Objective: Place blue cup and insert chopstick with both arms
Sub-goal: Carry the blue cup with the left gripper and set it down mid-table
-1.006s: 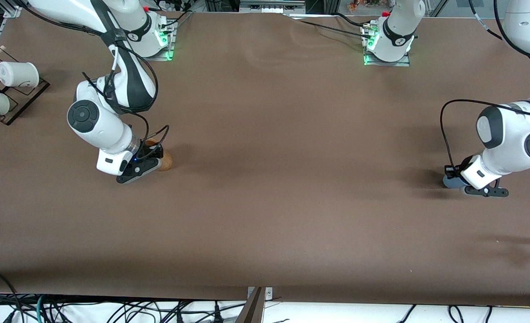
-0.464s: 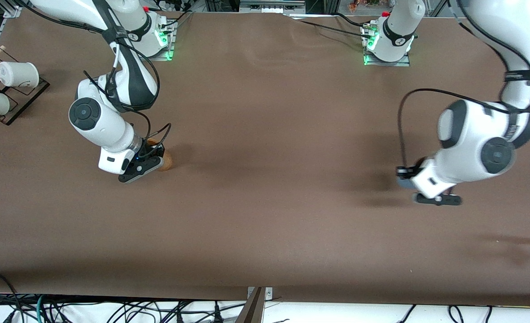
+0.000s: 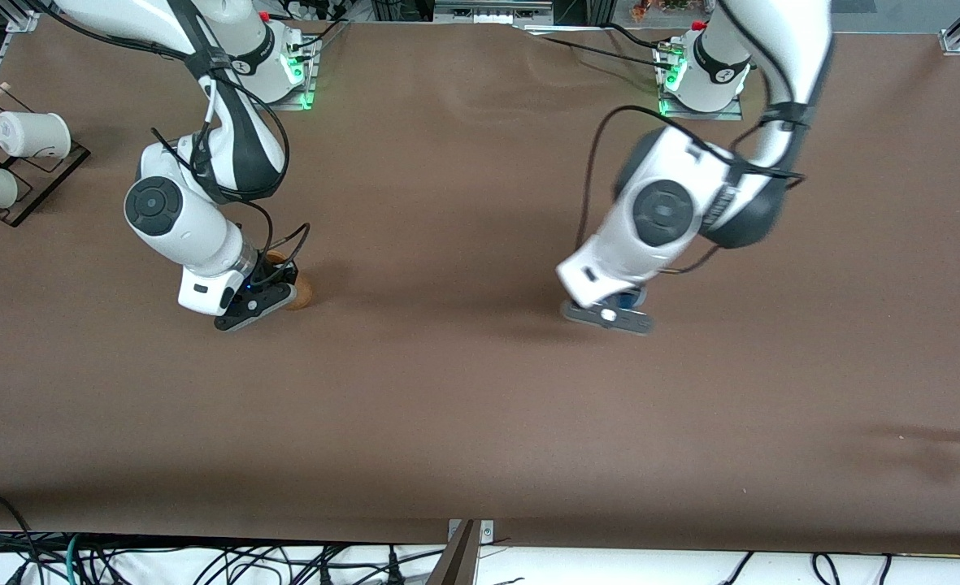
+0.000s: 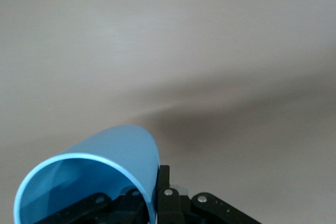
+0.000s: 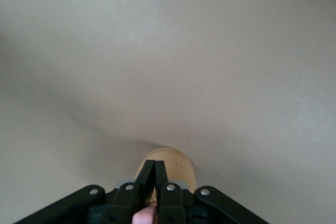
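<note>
While aloft over mid-table, left end effector [image 3: 610, 313] clamped on blue cup [image 4: 89, 182]; right end effector [image 5: 156, 192] pinching pink chopstick [image 5: 144, 216].

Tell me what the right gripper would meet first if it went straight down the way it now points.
Most likely the tan holder: the right gripper is shut on the chopstick directly above its top. Depth is hard to judge, so how close it is stays unclear.
</note>
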Robot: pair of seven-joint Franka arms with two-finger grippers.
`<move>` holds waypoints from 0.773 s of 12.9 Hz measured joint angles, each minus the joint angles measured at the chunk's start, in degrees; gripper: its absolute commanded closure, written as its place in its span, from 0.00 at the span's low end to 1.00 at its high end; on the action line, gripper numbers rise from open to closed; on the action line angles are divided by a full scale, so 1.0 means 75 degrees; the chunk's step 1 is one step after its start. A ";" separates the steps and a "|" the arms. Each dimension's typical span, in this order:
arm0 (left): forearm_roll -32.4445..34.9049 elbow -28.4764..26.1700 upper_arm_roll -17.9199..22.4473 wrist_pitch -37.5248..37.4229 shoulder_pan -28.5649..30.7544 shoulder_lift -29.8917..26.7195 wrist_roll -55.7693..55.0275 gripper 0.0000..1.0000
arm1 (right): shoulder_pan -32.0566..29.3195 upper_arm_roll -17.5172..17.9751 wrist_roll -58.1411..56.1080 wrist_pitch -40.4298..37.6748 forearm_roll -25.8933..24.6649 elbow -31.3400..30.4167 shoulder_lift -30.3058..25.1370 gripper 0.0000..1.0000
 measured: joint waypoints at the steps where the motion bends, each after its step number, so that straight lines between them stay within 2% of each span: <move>1: 0.0000 0.0286 0.0008 0.0003 -0.0266 0.0288 -0.0354 1.00 | 0.0000 0.0000 0.0000 0.0011 0.0000 0.0019 -0.0007 1.00; 5: 0.0000 0.1728 0.0028 0.0017 -0.0973 0.1689 -0.1322 1.00 | -0.0012 -0.0019 -0.0022 -0.0252 -0.0002 0.0345 -0.0143 1.00; 8: 0.0000 0.2503 0.0040 0.0087 -0.1293 0.2556 -0.1842 1.00 | -0.0022 -0.0039 -0.0032 -0.1630 -0.0002 0.1322 -0.0320 1.00; 10: 0.0000 0.2713 0.0057 0.0280 -0.1402 0.2904 -0.2090 1.00 | -0.0026 -0.0041 -0.0040 -0.2593 -0.0002 0.2138 -0.0411 1.00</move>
